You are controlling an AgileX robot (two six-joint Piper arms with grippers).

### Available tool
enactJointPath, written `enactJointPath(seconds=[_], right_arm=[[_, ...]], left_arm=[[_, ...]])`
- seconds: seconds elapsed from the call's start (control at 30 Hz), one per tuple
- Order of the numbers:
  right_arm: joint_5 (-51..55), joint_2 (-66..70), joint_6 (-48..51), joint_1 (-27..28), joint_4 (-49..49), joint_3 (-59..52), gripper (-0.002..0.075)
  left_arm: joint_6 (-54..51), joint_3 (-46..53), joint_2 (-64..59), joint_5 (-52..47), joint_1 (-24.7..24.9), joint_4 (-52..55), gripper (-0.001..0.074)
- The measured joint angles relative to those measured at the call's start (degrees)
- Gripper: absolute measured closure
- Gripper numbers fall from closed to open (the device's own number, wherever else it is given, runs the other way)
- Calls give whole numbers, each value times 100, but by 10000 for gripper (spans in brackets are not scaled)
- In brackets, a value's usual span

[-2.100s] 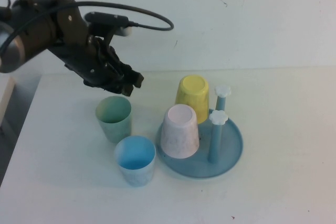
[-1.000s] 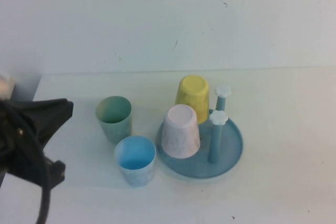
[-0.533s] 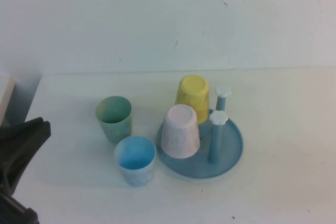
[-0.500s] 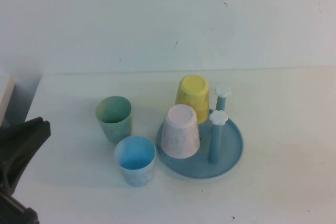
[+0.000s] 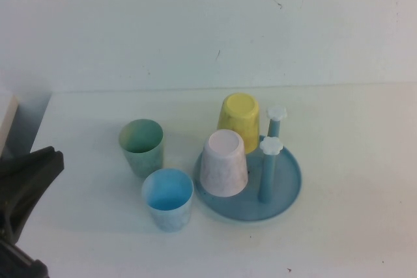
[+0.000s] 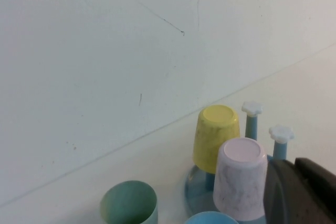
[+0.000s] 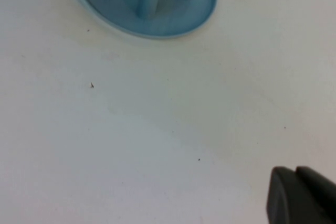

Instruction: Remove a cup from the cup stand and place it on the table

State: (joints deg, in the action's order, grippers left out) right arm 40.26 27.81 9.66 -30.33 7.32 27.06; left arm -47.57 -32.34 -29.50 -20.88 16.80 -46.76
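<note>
The mint-green cup point(image 5: 141, 146) stands upright on the white table point(image 5: 339, 135), left of the cup stand point(image 5: 287, 190); it also shows in the left wrist view point(image 6: 129, 204). A pale pink cup point(image 5: 223, 163) and a yellow cup point(image 5: 238, 120) sit upside down on the stand's pegs. Two pegs with white caps point(image 5: 271, 146) are bare. My left gripper point(image 6: 294, 163) is shut and empty, pulled back at the table's near left corner point(image 5: 29, 180), well clear of the cups. My right gripper point(image 7: 294, 171) is shut and empty, high over bare table near the stand point(image 7: 157, 17).
A light blue cup point(image 5: 168, 198) stands upright on the table just in front of the mint-green cup and close to the stand's left rim. The white wall runs along the table's far edge. The table's left edge is near my left arm.
My left arm has drawn back from above the mint-green cup to the near left corner. In the last half second it has moved only slightly. The cups stay put.
</note>
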Motion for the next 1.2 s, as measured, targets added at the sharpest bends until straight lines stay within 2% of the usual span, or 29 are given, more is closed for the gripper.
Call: enactJointPath(seconds=[0.2,0.4,0.47,0.57,0.7,0.83,0.93,1.2], right_arm=[[14,0,0,0,-11,0,724],[14,0,0,0,-35,0,725],[14,0,0,0,-44,0,725],[14,0,0,0,-44,0,725],[16,0,0,0,-44,0,725],[16,0,0,0,-44,0,725],[16,0,0,0,-44,0,725],[16,0,77,0,-44,0,725]], left_arm=[[0,0,0,-59,320,-17,736],[83,121,107,45,338,180,736],[465,194,270,136,338,459,736],[1604,411,620,310,279,1249,736],[3314,933,1084,728,73,2683,736],[4398,1711,1401,1518,-184,3686,736],[4831,2205,1586,1814,-489,3980,736],[5296,3012,2120,1838,-1452,4063,736]])
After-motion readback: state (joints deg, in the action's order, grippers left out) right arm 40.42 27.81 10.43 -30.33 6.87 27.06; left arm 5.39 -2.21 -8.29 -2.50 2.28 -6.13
